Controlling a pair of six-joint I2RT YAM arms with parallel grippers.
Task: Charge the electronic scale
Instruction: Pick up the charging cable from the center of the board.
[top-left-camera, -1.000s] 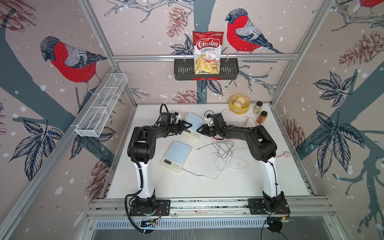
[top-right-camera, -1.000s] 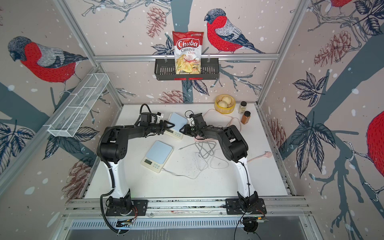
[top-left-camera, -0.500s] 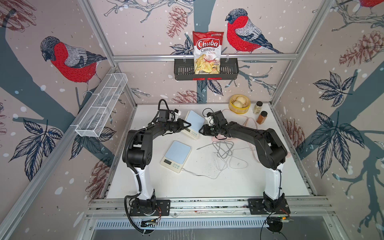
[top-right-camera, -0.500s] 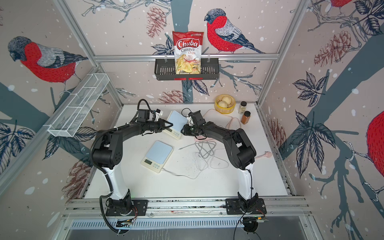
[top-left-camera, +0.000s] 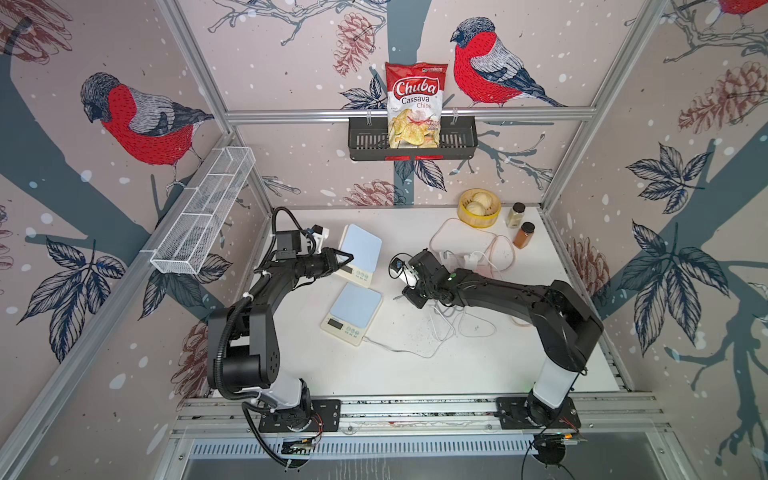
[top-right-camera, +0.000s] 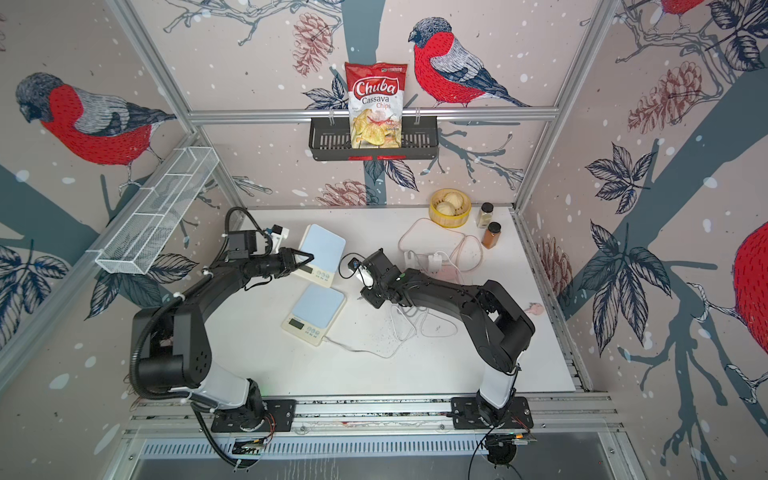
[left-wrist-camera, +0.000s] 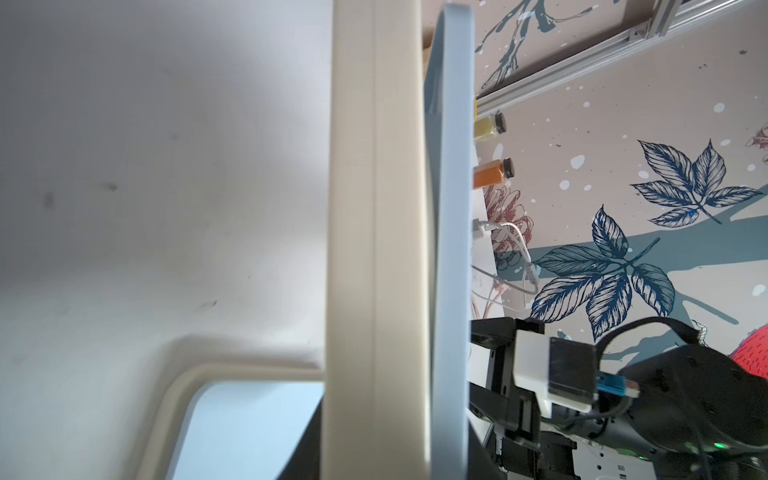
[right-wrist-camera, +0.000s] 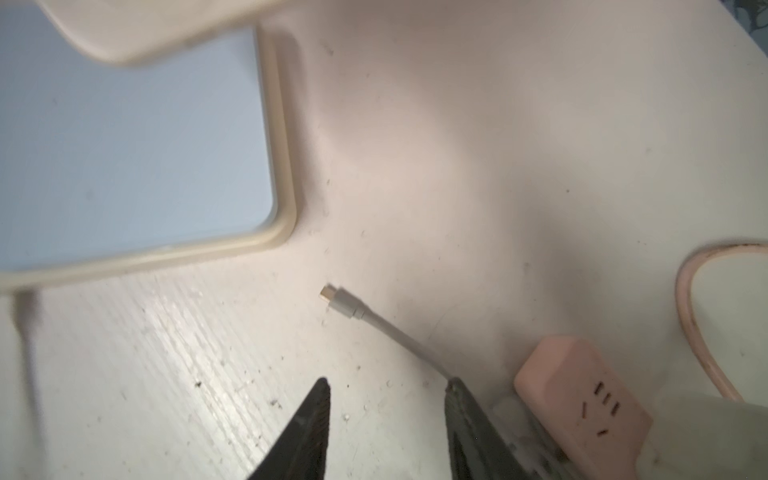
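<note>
Far scale (top-left-camera: 362, 245): held at the back of the table (top-left-camera: 457, 365), raised off it; it is seen edge-on in the left wrist view.
Left end effector (top-left-camera: 349, 259): pressed together on the far scale's edge nearest the left arm.
Right end effector (right-wrist-camera: 387, 380): jaws spread, nothing between them, hung low over the table beside the near scale (top-left-camera: 355, 311).
Loose connector (right-wrist-camera: 338, 300): laid on the table just ahead of the spread jaws; its white cable is led past one fingertip.
Near scale: flat on the table, just in front of the far scale; another cable (top-left-camera: 399, 351) is run to its near right corner.
In the way: a cable tangle (top-left-camera: 461, 328) under the right forearm, the power strip (right-wrist-camera: 582, 395), a pink cord (top-left-camera: 505, 249).
Around: a yellow bowl (top-left-camera: 463, 214) and two spice jars (top-left-camera: 516, 215) at the back right; a chips bag (top-left-camera: 415, 104) on the back wall.
Since a second ago: the far scale has been drawn toward the left arm's side; the right end effector has been pulled away from it and the right elbow swung outward.
</note>
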